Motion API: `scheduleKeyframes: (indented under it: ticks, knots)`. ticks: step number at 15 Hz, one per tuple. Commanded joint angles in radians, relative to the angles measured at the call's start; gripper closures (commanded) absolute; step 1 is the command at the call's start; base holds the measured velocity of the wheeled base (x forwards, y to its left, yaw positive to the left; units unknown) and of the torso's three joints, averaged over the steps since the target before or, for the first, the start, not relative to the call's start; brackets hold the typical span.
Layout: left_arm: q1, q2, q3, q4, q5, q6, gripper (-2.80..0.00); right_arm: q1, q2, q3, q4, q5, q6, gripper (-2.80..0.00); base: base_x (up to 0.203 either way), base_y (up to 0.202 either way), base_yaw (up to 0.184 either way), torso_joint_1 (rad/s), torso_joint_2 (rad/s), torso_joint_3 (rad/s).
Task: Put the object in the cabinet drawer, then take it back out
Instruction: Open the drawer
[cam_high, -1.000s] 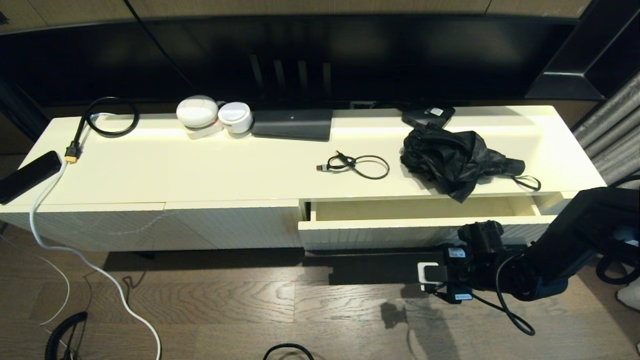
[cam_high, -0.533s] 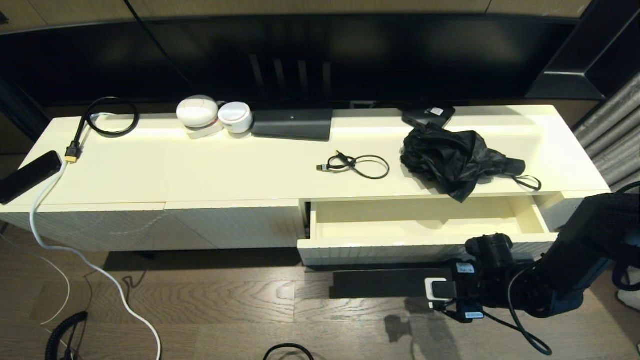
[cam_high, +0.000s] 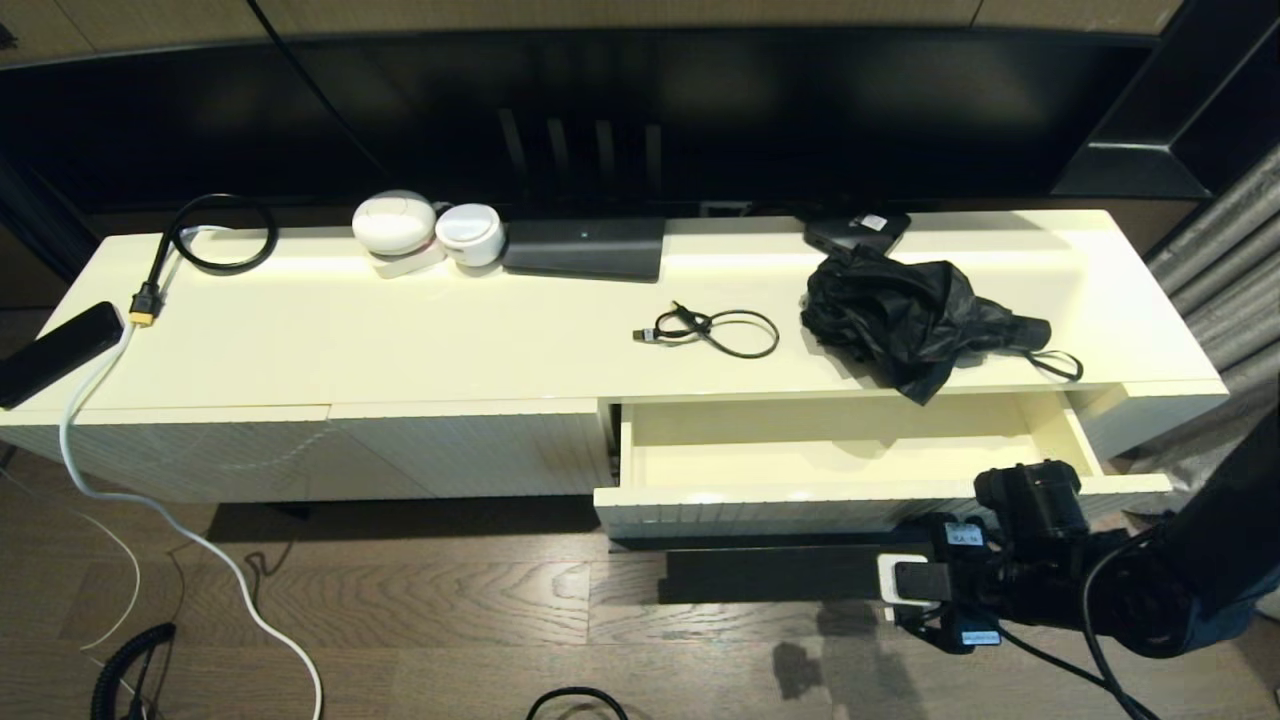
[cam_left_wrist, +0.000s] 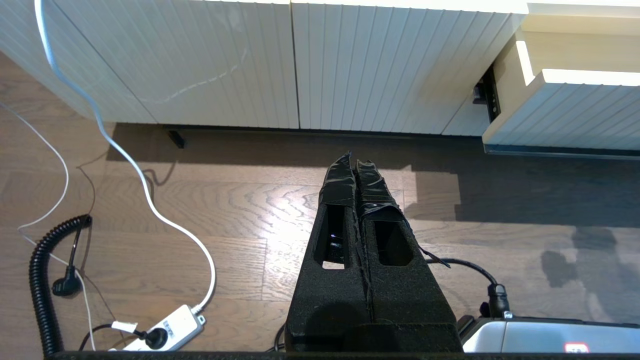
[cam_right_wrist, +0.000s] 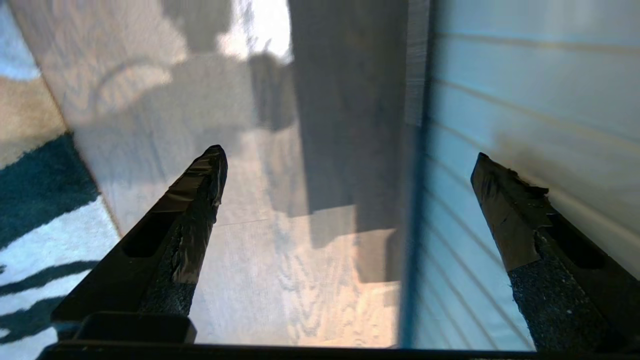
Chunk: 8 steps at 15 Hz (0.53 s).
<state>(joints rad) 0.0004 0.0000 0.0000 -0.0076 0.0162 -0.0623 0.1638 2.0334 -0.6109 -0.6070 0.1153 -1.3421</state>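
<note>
The cabinet drawer (cam_high: 760, 510) stands pulled out at the right of the cream cabinet, and its smooth inside (cam_high: 830, 462) holds nothing. A crumpled black folding umbrella (cam_high: 910, 315) and a small coiled black cable (cam_high: 715, 330) lie on the cabinet top above it. My right gripper (cam_high: 905, 582) hangs low in front of the drawer's ribbed front (cam_right_wrist: 525, 100). It is open (cam_right_wrist: 348, 151), with the front's dark lower edge (cam_right_wrist: 415, 165) between the spread fingers. My left gripper (cam_left_wrist: 352, 157) is shut on nothing over the wooden floor, out of the head view.
On the cabinet top sit two white round devices (cam_high: 420, 228), a flat black box (cam_high: 585, 248), a looped black cable (cam_high: 215, 235) and a black remote (cam_high: 55, 350). A white cord (cam_high: 200, 545) and a power strip (cam_left_wrist: 165, 327) lie on the floor. A patterned rug (cam_right_wrist: 45, 210) lies beside my right gripper.
The drawer has slid out much farther, showing its inside. My right arm has drawn back toward me and to the right with it. The left arm has not moved.
</note>
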Motion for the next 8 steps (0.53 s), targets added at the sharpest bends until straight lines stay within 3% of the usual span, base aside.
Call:
scheduleKeyframes:
  ticks: [1,4,5,8]
  knots:
    - [0.001,0.0,0.0,0.0,0.001,-0.001,0.0,0.0,-0.173,0.05,-0.001,0.015,-0.007,-2.8,0.0,0.0,0.0,0.0,0.0,0.0]
    - [0.001,0.0,0.0,0.0,0.001,-0.001,0.0,0.0,-0.356,0.137,0.013,0.029,-0.008,-2.8,0.0,0.0,0.0,0.0,0.0,0.0]
    - [0.001,0.0,0.001,0.0,0.001,-0.001,0.0,-0.001,-0.423,0.154,0.042,0.03,-0.008,0.0,0.0,0.0,0.0,0.0,0.0,0.0]
    - [0.001,0.0,0.0,0.0,0.001,-0.001,0.0,-0.022,-0.63,0.124,0.279,0.03,-0.013,0.0,0.0,0.0,0.0,0.0,0.0,0.0]
